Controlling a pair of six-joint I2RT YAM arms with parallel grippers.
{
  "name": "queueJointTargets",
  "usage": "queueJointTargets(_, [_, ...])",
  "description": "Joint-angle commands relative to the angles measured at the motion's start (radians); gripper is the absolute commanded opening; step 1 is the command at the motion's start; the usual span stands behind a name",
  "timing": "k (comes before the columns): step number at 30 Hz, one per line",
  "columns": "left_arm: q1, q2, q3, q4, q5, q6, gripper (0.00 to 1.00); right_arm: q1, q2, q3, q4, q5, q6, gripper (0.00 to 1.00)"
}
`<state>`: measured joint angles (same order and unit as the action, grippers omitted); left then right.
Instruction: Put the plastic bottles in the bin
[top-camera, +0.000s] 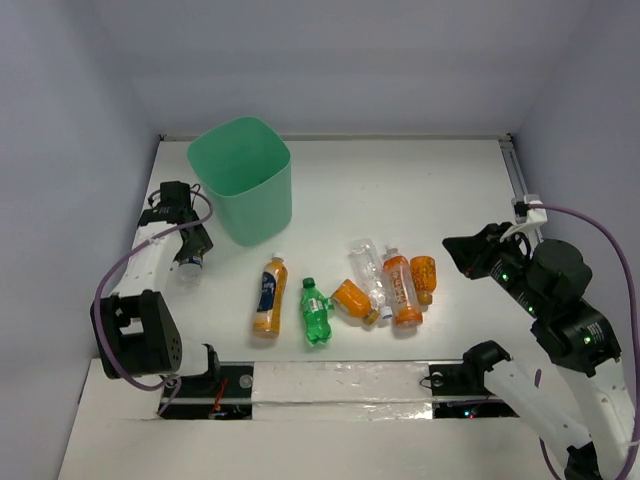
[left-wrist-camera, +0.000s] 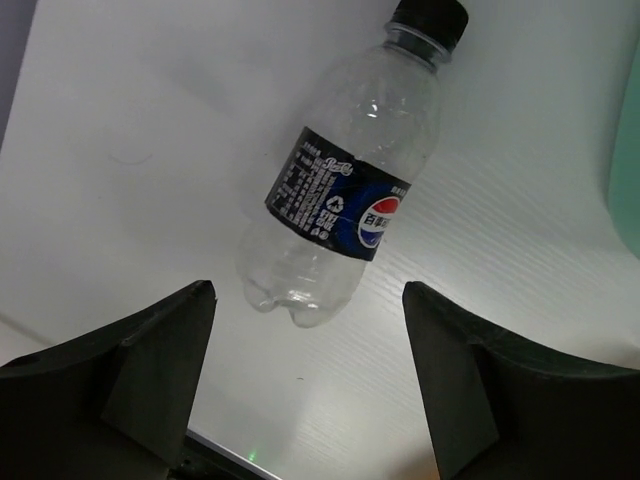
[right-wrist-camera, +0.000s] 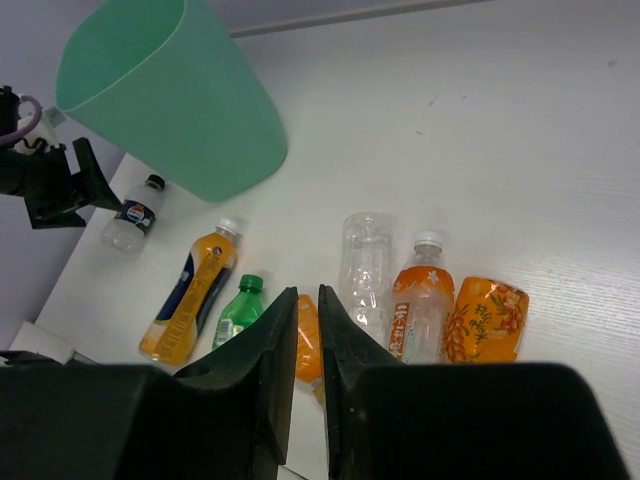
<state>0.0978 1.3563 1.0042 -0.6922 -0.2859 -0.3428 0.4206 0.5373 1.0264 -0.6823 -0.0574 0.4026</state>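
Bottles had not yet been put into the bin (top-camera: 243, 180), as far as could be seen; its inside was only partly shown. Seven were counted on the counter (top-camera: 420, 180): four orange, one green (top-camera: 315, 312) and one clear (top-camera: 368, 272) lay in a row in front of the bin, and a Pepsi-labelled clear bottle (left-wrist-camera: 340, 195) lay just left of the bin. The left end effector (left-wrist-camera: 308, 350) was held spread open above that bottle, grasping nothing. The right end effector (right-wrist-camera: 308, 345) was nearly closed and empty, well right of the bin.

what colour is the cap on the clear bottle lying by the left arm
Black; the cap on the clear bottle shows best in the left wrist view.
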Motion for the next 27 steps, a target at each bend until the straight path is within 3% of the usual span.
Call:
queueJointTargets(1, [0.011, 0.01, 0.03, 0.056, 0.039, 0.057, 0.73, 0.009, 0.003, 0.012, 0.056, -0.028, -0.021, 0.21])
queueJointTargets(8, [0.039, 0.164, 0.019, 0.094, 0.04, 0.097, 0.74, 0.009, 0.024, 0.029, 0.056, -0.024, -0.027, 0.28])
queueJointTargets(10, [0.049, 0.191, 0.005, 0.124, 0.039, 0.108, 0.74, 0.009, 0.038, 0.041, 0.058, -0.022, -0.031, 0.39])
queueJointTargets(11, [0.059, 0.208, 0.002, 0.129, 0.039, 0.11, 0.74, 0.009, 0.042, 0.044, 0.062, -0.025, -0.031, 0.49])
queueJointTargets(14, [0.068, 0.274, -0.009, 0.154, 0.062, 0.1, 0.71, 0.009, 0.065, 0.055, 0.078, -0.053, -0.028, 0.58])
queueJointTargets(17, [0.068, 0.303, -0.009, 0.158, 0.06, 0.094, 0.62, 0.009, 0.101, 0.025, 0.157, -0.163, 0.024, 0.62])
queueJointTargets(21, [0.068, 0.287, -0.004, 0.146, 0.07, 0.08, 0.39, 0.047, 0.196, -0.149, 0.371, -0.305, 0.136, 0.65])
queueJointTargets(23, [0.068, 0.262, 0.001, 0.14, 0.082, 0.062, 0.31, 0.163, 0.277, -0.178, 0.423, -0.227, 0.159, 0.65])
queueJointTargets(27, [0.068, 0.132, -0.012, 0.129, 0.171, 0.004, 0.24, 0.352, 0.435, -0.097, 0.437, -0.096, 0.168, 0.65])
